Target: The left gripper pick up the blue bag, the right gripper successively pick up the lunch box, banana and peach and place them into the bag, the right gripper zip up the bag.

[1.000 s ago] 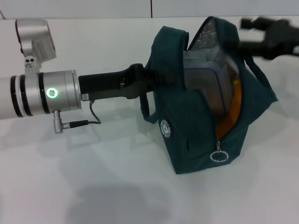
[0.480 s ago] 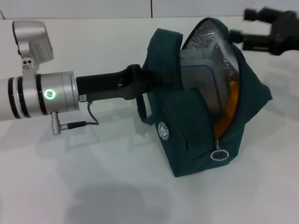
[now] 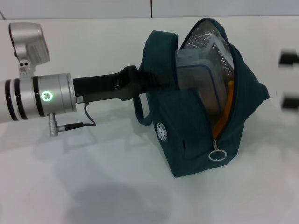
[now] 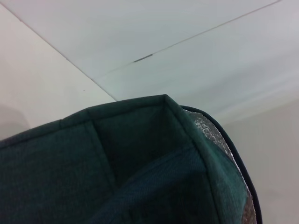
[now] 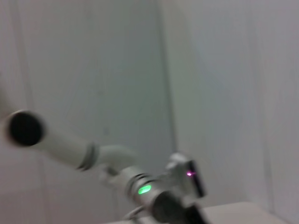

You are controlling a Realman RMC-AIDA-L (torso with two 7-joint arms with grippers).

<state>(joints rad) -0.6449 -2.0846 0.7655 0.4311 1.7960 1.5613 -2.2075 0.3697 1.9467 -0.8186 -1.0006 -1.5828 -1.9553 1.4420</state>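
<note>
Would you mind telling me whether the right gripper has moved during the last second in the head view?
Yes. The right gripper has pulled away from the blue bag, higher and toward the robot's right, so only its two fingertips show at the picture's edge.

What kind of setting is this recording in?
Probably a lab or test bench: a bare white table, plain pale walls, and only the staged bag held by the left hand, lunch box inside.

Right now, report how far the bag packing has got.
Done: the lunch box and banana sit inside the blue bag, which the left gripper holds by its rim. No peach is visible. The right gripper is off at the edge; the zipper remains open.
</note>
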